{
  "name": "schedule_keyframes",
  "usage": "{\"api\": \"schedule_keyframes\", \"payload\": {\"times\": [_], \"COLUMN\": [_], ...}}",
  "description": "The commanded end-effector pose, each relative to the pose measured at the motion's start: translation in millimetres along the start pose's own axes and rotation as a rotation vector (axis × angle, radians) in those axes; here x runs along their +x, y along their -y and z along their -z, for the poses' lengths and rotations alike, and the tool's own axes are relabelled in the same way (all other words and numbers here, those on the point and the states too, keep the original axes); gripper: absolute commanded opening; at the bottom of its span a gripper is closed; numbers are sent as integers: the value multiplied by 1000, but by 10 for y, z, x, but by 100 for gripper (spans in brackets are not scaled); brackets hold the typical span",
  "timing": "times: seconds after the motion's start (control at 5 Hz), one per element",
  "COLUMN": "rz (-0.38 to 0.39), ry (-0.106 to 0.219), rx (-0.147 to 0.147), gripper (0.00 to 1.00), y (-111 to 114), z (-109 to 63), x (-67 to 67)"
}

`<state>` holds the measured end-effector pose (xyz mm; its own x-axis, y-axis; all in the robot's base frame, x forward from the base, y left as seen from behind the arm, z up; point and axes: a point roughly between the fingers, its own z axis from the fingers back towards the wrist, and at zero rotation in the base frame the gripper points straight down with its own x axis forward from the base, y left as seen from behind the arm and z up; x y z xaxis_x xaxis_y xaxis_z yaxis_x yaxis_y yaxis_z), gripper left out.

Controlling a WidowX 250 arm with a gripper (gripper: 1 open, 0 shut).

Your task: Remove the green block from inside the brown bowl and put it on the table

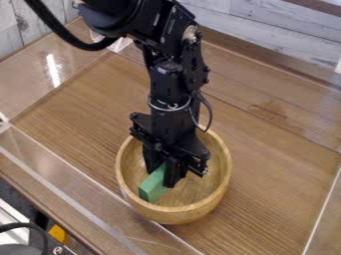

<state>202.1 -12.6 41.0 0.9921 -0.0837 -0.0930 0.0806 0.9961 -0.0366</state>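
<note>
The brown bowl [200,204] sits near the front edge of the table [94,110]. Inside it lies the green block [154,184], slanting from the lower left toward the middle. The black gripper [172,175] points straight down into the bowl, its fingers drawn together around the block's upper end. The block's far end is hidden behind the fingers. The block still rests in the bowl.
Clear plastic walls [54,174] run along the table's edges, close to the bowl at the front. The black arm [167,60] rises up and to the left from the bowl. Bare wood-grain surface extends left, right and behind the bowl.
</note>
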Motion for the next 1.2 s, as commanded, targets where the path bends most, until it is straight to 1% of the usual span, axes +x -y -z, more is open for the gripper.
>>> {"api": "schedule_keyframes", "payload": {"times": [0.0, 0.4, 0.8, 1.0], "rz": [-12, -17, -14, -15], "ry": [27, 52, 140, 179], "rx": [-11, -34, -57, -68], "gripper": [0, 0, 0, 0], "y": [-28, -39, -22, -20], "z": [-102, -271, -679, -872], "x": [29, 41, 142, 195]}}
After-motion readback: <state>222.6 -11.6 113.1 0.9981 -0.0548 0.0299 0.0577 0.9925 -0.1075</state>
